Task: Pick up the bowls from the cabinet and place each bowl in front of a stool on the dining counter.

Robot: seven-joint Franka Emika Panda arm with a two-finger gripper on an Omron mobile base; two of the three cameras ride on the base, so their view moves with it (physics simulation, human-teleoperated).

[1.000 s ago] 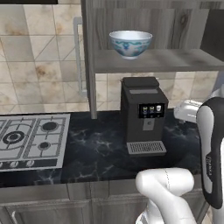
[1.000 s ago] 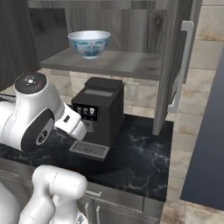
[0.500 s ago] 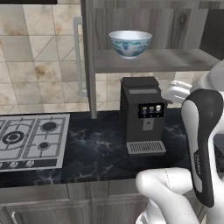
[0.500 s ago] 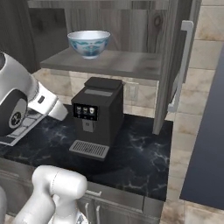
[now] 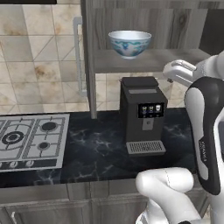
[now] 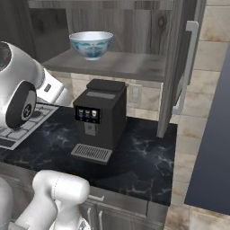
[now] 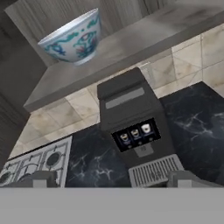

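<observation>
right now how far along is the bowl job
Barely started. Nothing looks done: the blue floral bowl sits on the cabinet shelf, above the coffee machine. In hand: nothing; in the hand view the gripper is open and empty, its fingertips low in the frame, aimed toward the bowl. Left: grasp this bowl, carry it to the dining counter, then do the same for the second bowl.
</observation>
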